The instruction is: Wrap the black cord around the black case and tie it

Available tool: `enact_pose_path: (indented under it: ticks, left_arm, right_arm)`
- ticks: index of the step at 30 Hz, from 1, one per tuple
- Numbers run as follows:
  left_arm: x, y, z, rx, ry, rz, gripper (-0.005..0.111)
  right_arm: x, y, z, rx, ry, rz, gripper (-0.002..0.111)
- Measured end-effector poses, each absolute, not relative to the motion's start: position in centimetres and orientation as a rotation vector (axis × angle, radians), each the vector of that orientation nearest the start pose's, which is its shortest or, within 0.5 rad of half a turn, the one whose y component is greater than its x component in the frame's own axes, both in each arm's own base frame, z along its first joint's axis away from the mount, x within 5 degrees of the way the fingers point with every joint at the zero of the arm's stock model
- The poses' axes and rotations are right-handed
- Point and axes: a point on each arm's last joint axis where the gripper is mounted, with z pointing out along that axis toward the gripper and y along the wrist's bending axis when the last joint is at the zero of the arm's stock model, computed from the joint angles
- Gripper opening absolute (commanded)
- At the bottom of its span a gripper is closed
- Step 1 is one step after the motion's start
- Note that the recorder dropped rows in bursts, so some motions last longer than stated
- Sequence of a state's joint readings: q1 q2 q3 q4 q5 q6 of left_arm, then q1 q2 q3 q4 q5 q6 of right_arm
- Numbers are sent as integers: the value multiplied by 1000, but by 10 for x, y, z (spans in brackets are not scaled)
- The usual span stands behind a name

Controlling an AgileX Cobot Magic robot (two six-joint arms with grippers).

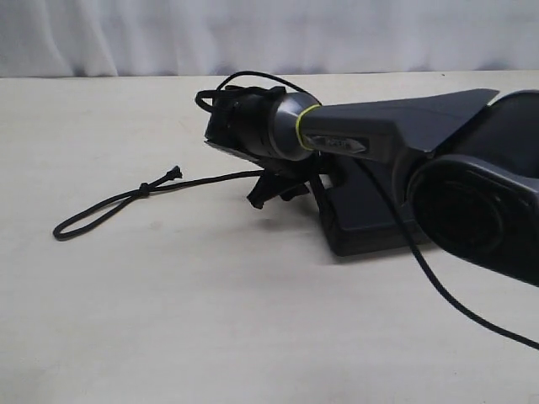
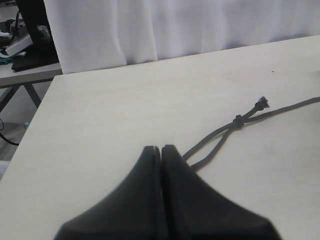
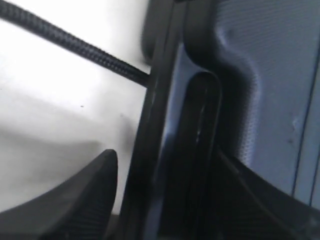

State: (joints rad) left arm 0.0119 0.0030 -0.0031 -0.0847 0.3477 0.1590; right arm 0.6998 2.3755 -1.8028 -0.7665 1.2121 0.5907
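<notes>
Loop of black cord [image 2: 238, 120] on table [image 2: 125, 100], just beyond closed left gripper [image 2: 160, 149].

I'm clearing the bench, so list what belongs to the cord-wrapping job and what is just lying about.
For the job: black cord; black case.
Just lying about: arm's thick cable; white curtain; clutter beyond the table.

Table [image 1: 210, 328]: pale wood-look top, matt, faint grain noted. Cord [image 1: 109, 204]: black braided fibre, matt; weave seen rough close up, one end frayed. Case [image 1: 358, 231]: black, finely pebbled matt skin, with a smoother, slightly glossy rim. Left gripper [image 2: 160, 150]: smooth matt black plastic. Curtain [image 1: 253, 34]: white cloth, softly folded.
</notes>
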Motion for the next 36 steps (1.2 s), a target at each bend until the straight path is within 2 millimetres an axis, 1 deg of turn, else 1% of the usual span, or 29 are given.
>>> enact_pose_path:
  ticks: [2,6,9,16,20,23,36]
  left_arm:
    - [54,-2,183,82,1828,38,0]
    - [54,-2,183,82,1828,38,0]
    - [54,-2,183,82,1828,38,0]
    - [54,-2,183,82,1828,38,0]
    - [54,-2,183,82,1828,38,0]
    - [54,-2,183,82,1828,38,0]
    - [54,-2,183,82,1828,38,0]
  right_arm:
    - [391,253,120,-601,2608,-901,54]
    - [389,260,121,-648,2549,-939,54]
    - [388,264,119,-650,2512,-963,54]
    - [388,265,98,-678,2499,-1016,54]
    - [387,270,93,-733,2437,-1070,48]
    - [388,270,91,-755,2404,-1098,43]
    - [389,270,91,-762,2390,-1109,43]
